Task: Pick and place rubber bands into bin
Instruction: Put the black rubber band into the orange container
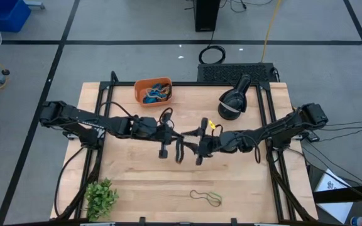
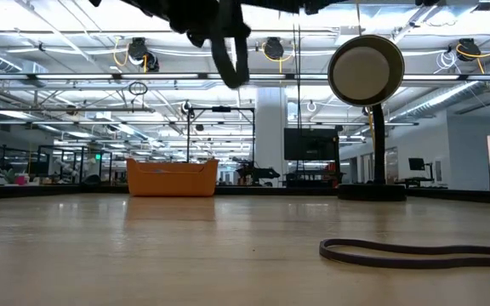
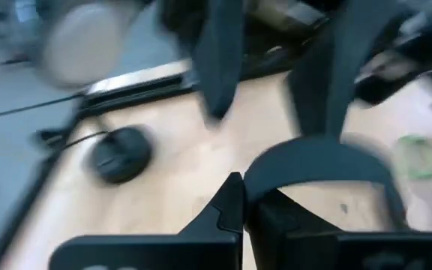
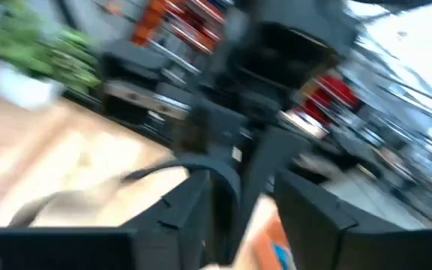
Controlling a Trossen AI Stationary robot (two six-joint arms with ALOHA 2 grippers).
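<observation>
Above the middle of the table, my left gripper (image 1: 175,138) is shut on a broad black rubber band (image 3: 317,161). The band hangs as a loop (image 2: 228,51) high above the tabletop. My right gripper (image 1: 198,144) faces the left one, open, with its fingers (image 3: 220,67) on either side of the band (image 4: 220,187). The orange bin (image 1: 153,91) stands at the far side of the table and holds blue and orange rubber bands. A black and a green rubber band (image 1: 206,198) lie flat near the front edge. My left gripper pinches the black rubber band between its two shut fingers (image 3: 235,206), at one spot on the loop (image 3: 257,184). The fingers come from the table's left, slanting a little downward. The rest of the loop bulges out past the fingertips and hangs clear of the table. My right gripper: I cannot tell whether its open fingers touch the band.
A black desk lamp on a stand (image 1: 234,100) is at the far right of the table. A small green plant (image 1: 101,198) sits at the near left corner. A blue crate (image 1: 5,14) stands on the floor beyond the table's far left.
</observation>
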